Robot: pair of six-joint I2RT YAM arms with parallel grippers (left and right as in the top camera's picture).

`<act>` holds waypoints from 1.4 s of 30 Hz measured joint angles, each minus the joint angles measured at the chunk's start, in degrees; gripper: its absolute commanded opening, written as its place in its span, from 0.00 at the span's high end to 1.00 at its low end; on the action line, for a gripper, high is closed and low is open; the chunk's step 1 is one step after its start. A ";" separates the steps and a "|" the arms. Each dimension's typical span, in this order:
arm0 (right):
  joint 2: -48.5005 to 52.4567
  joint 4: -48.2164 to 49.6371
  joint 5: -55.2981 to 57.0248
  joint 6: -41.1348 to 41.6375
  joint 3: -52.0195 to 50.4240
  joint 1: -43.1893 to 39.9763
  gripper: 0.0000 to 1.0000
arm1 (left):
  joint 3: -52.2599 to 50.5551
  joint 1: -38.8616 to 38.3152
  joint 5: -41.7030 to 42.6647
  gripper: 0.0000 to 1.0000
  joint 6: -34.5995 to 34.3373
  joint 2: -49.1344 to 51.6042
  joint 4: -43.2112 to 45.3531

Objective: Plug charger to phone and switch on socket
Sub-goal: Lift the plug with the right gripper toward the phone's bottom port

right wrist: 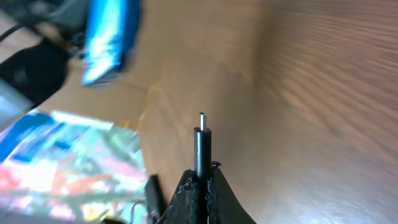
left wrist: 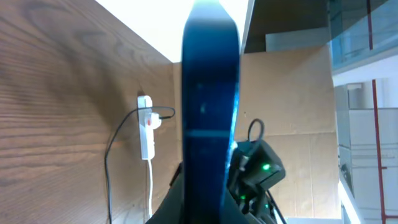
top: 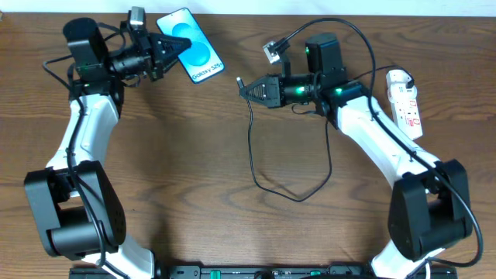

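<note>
My left gripper (top: 172, 51) is shut on the phone (top: 193, 46), a blue-screened phone held at the table's far left; in the left wrist view the phone (left wrist: 209, 106) stands edge-on between the fingers. My right gripper (top: 249, 87) is shut on the charger's plug tip (top: 241, 80), which points to the back, past the phone's right side, a gap apart. In the right wrist view the plug (right wrist: 202, 140) sticks up from the shut fingers (right wrist: 202, 180), with the phone (right wrist: 109, 37) blurred at upper left. The black cable (top: 256, 167) loops over the table. The white socket (top: 406, 102) lies at the far right.
The socket's white strip (left wrist: 145, 127) and cords also show in the left wrist view. The black cable runs back behind the right arm. A cardboard wall stands beyond the table's right edge.
</note>
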 measured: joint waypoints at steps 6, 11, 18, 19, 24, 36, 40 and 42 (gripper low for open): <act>0.31 -0.55 -7.23 -3.45 0.00 0.00 0.99 | 0.00 -1.88 0.52 0.93 0.94 0.00 0.00; 0.31 -1.64 -10.27 -6.05 0.00 0.00 0.99 | 0.00 -1.86 0.79 0.93 1.77 0.00 -0.02; 0.31 -1.73 -11.50 -7.34 0.00 -0.15 0.99 | 0.00 -1.86 1.46 0.92 4.48 0.00 -0.02; 0.31 -1.75 -11.65 -7.37 0.00 -0.15 0.99 | 0.00 -1.86 1.46 0.93 4.63 0.00 0.00; 0.31 -1.77 -13.60 -7.41 0.00 -0.15 0.99 | 0.00 -2.05 1.01 0.92 4.96 0.00 0.00; 0.31 -5.46 -21.88 -11.82 0.00 -3.56 0.99 | 0.00 -8.81 -3.50 0.92 5.16 0.00 5.03; 0.31 -8.31 -22.27 -13.70 -0.02 -5.38 0.99 | 0.00 -10.08 -2.93 0.93 1.64 0.00 12.83; 0.31 -8.59 -22.62 -14.43 -0.02 -6.10 0.99 | 0.00 -10.01 -2.62 0.93 -0.46 0.00 15.96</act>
